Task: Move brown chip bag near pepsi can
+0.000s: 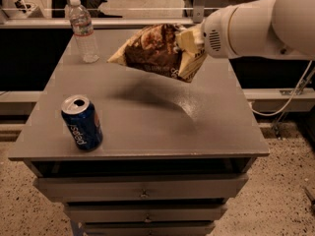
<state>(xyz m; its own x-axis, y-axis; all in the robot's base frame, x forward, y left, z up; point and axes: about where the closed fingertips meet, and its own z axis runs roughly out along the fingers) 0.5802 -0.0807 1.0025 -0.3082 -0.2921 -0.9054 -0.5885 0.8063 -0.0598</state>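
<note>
The brown chip bag hangs in the air above the back middle of the grey table, its shadow on the top below it. My gripper, at the end of the white arm coming in from the right, is shut on the bag's right, cream-edged end. The pepsi can, dark blue with a silver top, stands upright near the table's front left corner, well to the left of and nearer than the bag.
A clear plastic water bottle stands upright at the table's back left. The table has drawers below its front edge. A cable hangs at the right. The floor is speckled.
</note>
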